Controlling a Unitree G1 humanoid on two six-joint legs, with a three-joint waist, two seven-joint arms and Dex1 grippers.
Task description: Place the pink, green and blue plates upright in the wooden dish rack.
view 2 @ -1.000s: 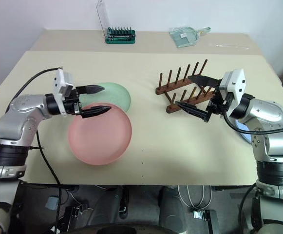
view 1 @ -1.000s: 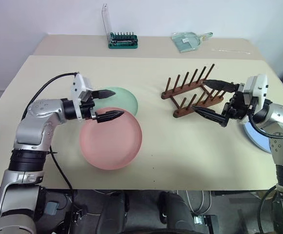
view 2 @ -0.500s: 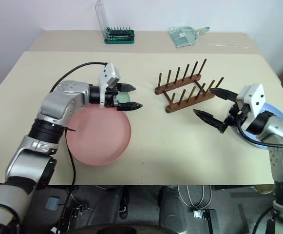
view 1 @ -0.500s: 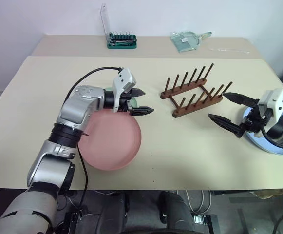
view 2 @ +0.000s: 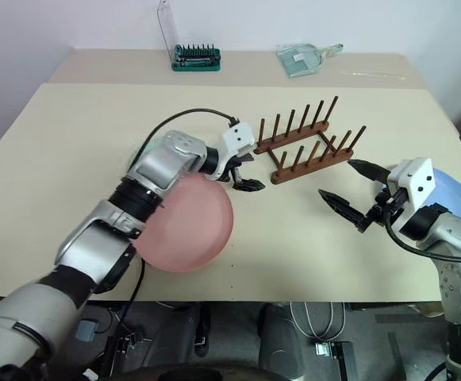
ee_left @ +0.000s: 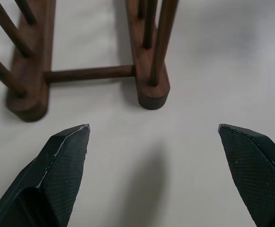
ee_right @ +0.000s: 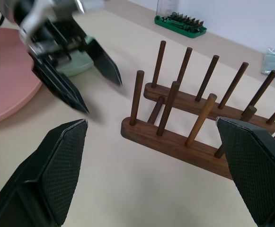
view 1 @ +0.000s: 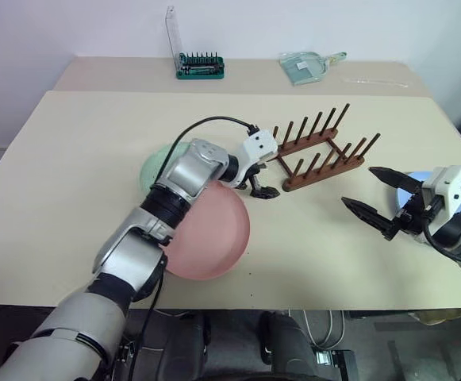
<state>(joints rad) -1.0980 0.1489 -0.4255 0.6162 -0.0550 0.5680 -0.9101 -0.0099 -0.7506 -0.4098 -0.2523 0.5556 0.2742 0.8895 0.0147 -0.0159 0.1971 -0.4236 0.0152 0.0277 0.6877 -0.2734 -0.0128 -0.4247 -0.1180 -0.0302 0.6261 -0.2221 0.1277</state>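
left claw (view 1: 260,181) reaches across the pink plate (view 1: 206,234), tilted down, spread empty beside the wooden dish rack (view 1: 319,151); right claw (view 1: 379,203) spread, level.

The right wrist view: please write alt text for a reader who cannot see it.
The wooden dish rack stands empty on the table, between the right gripper's open black fingers. Beyond its end the left gripper hangs open, with the pink plate and green plate behind.
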